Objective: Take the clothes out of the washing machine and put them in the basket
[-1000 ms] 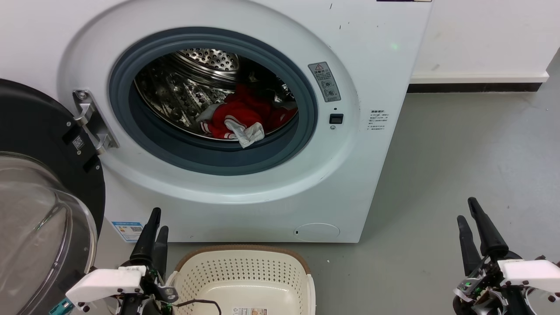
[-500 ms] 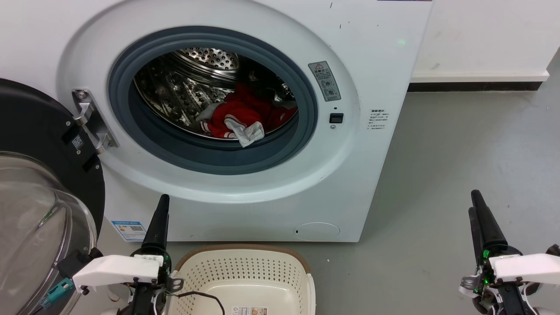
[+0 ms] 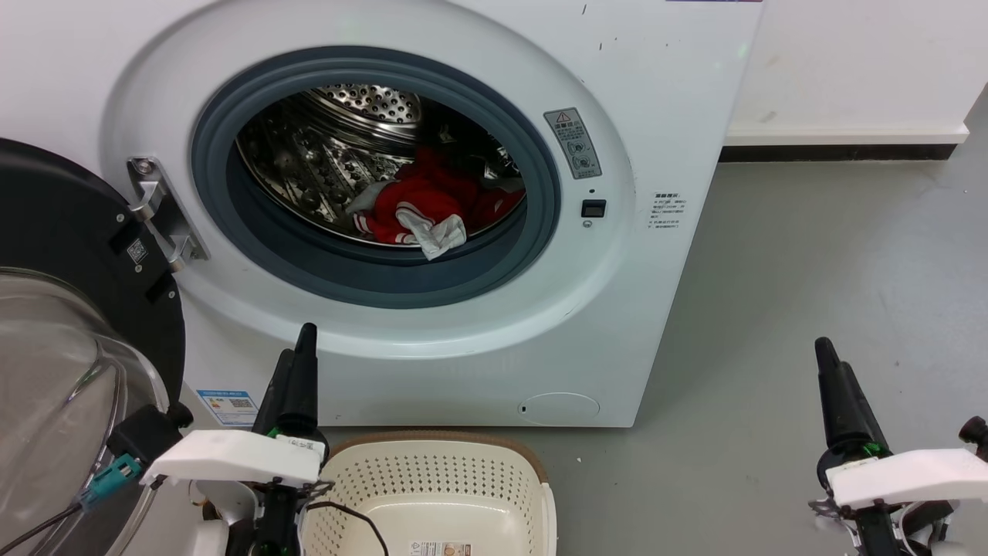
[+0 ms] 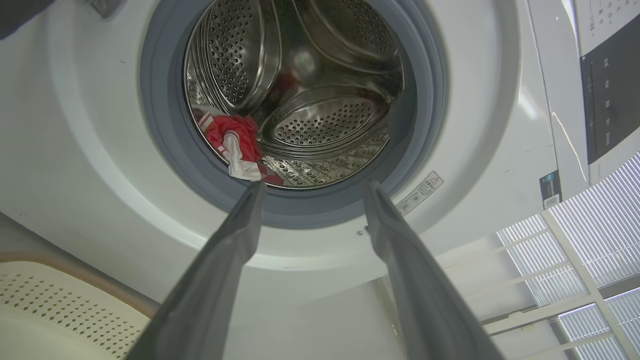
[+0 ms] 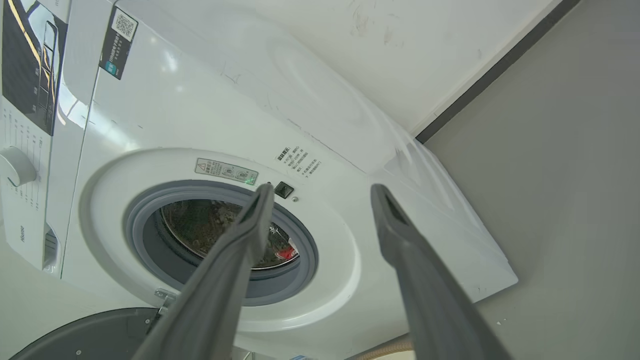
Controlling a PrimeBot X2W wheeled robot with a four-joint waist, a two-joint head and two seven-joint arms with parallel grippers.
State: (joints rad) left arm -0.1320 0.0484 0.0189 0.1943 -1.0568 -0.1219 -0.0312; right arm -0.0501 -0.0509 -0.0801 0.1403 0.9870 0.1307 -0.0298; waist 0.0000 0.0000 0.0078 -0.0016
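There is one washing machine (image 3: 656,116), with one round opening (image 3: 224,232), one drum (image 3: 324,170) and one door (image 3: 54,232) on one metal hinge (image 3: 162,212). The drum holds one heap of red clothes (image 3: 424,201); the number of garments in it cannot be told. There is one basket (image 3: 432,479), with one paper label (image 3: 440,548). The machine's front bears four stickers: one grey warning label (image 3: 572,144), one small text label (image 3: 665,212), one blue-and-white sticker (image 3: 228,405) and one dark sticker with a QR code. It has one round cover (image 3: 559,408) and one dial (image 5: 15,167). There are two grippers, the left gripper (image 3: 296,341) and the right gripper (image 3: 832,355), each with two fingers (image 4: 220,280), four altogether.
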